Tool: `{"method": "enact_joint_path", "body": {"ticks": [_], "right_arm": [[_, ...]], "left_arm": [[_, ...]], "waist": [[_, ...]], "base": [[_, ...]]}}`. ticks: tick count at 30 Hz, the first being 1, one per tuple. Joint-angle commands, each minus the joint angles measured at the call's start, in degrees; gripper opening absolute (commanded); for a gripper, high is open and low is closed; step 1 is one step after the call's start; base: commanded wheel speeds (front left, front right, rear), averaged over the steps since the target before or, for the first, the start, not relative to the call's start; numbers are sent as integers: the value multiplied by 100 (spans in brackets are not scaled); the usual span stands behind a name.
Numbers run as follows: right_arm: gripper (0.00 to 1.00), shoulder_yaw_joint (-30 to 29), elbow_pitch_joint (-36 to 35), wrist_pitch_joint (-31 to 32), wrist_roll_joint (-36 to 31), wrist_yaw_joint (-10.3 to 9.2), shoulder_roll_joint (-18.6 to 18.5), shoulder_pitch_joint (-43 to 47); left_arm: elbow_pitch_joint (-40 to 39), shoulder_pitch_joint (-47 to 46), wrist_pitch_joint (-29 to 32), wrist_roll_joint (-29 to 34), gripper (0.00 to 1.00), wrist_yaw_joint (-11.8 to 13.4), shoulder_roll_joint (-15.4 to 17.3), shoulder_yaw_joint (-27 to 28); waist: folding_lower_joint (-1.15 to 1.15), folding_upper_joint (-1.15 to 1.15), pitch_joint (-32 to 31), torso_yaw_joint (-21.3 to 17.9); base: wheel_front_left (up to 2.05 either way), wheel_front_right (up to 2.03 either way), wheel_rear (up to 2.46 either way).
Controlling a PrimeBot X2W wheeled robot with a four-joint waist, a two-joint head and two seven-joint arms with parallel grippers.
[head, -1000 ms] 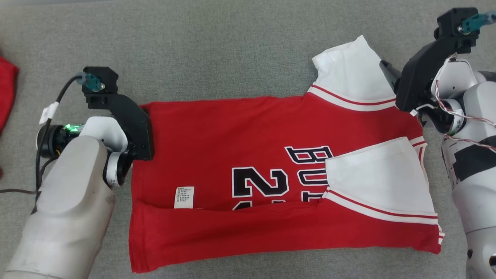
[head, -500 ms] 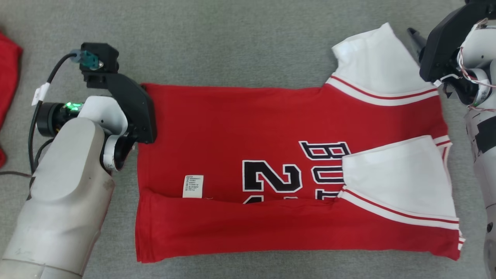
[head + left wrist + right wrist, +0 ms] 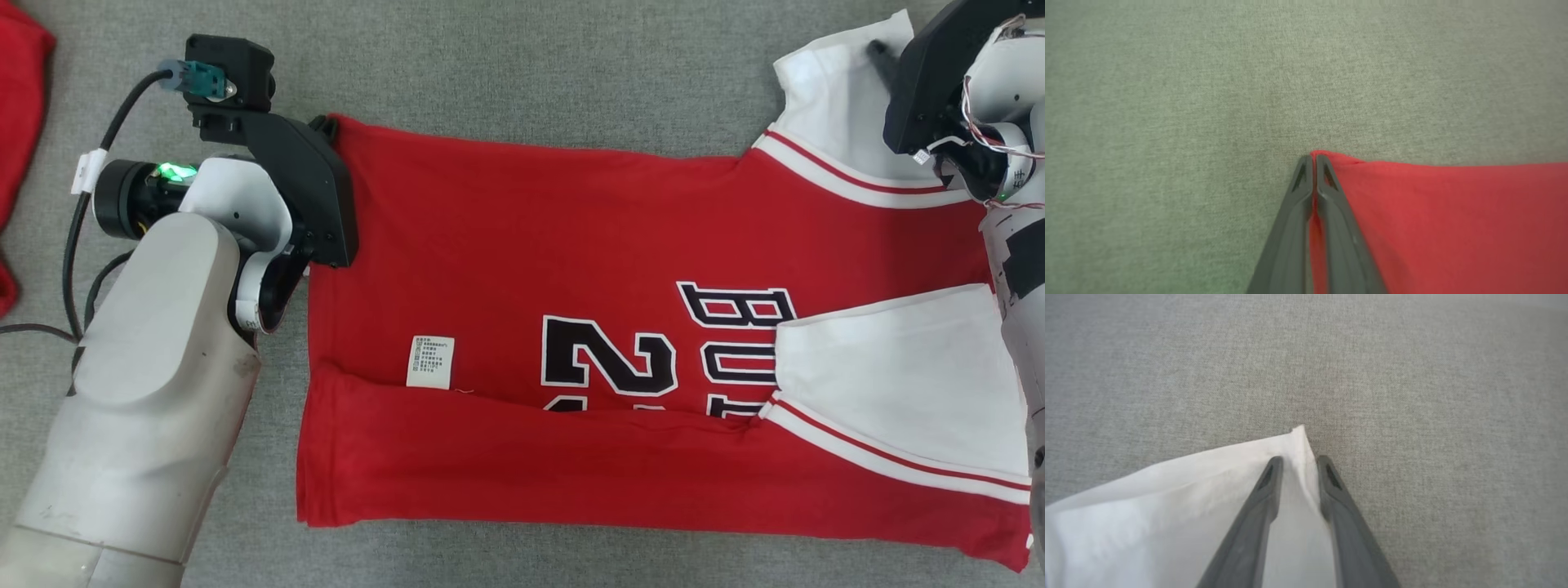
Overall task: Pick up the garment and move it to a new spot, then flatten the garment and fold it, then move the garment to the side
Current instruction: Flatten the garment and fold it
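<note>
Lying nearest: red fabric jersey with white sleeves [image 3: 522, 245], flat on grey woven surface [image 3: 522, 65], near hem folded up beside white care label [image 3: 430, 362].
Left gripper [image 3: 1313, 160]: clamped closed on jersey's far hem corner, red fabric pinched between fingers.
Right gripper [image 3: 1298, 461]: jaws parted, astride tip of far white sleeve [image 3: 1167, 506], nothing clamped.
Far left: separate red cloth [image 3: 20, 122] at view's edge.

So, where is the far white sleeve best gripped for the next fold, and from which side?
Probably at its pointed outer corner: the sleeve lies flat elsewhere, but there two free edges meet and one seems slightly raised. Come from over the sleeve toward the tip, as the right gripper does, open with that edge between its jaws.
</note>
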Motion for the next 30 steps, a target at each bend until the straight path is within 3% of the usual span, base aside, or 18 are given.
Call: {"method": "enact_joint_path", "body": {"ticks": [1,9,18,23,30], "right_arm": [[0,16,64,-146,-49,-15,-64,20],[0,-12,137,-981,-68,-15,71,-130],[0,151,71,-1641,574,-15,129,139],[0,364,-361,-1545,1238,-15,14,584],[0,576,-1953,-1061,2324,-15,-605,1989]], "left_arm": [[99,42,-77,-3,0,37,24,2],[172,47,-717,113,0,133,122,79],[294,239,-1621,145,0,6,-1,34],[334,467,-1976,201,0,-55,-36,-61],[241,1027,-2545,262,0,-48,-24,-158]], "waist": [[0,0,38,6],[0,0,-116,-112],[0,0,-489,-199],[0,0,-747,-209],[0,0,-1261,-257]], "base": [[0,0,0],[0,0,0],[0,0,0],[0,0,0],[0,0,0]]}}
